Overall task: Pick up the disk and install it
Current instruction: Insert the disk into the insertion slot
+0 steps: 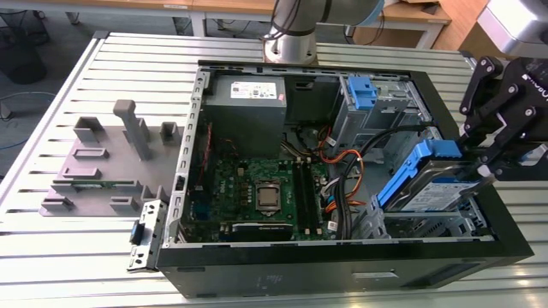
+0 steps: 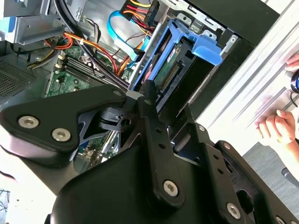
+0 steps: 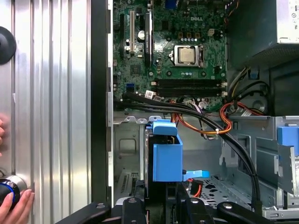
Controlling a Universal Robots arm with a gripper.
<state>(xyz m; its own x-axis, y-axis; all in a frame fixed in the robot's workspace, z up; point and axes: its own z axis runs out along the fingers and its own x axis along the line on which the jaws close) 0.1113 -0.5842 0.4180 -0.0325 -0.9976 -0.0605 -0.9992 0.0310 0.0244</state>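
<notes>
We see our black tool (image 1: 484, 169) clamped on one end of the flat silver-grey disk (image 1: 432, 189) in its blue plastic carrier. Its long axis slants from the tool down into the grey metal drive bay (image 1: 428, 226), at the exterior view's right — the first wrist view adds a hand (image 3: 16, 205) on the slatted desk (image 3: 51, 93)

PC case (image 1: 342, 273) on table (image 1: 128, 64); fixture tray (image 1: 94, 173) beside it, exterior view's left. In case: motherboard (image 1: 248, 186) at ctr., disk (image 1: 428, 192) tilted at exterior view's right, in gripper (image 1: 484, 172).
</notes>
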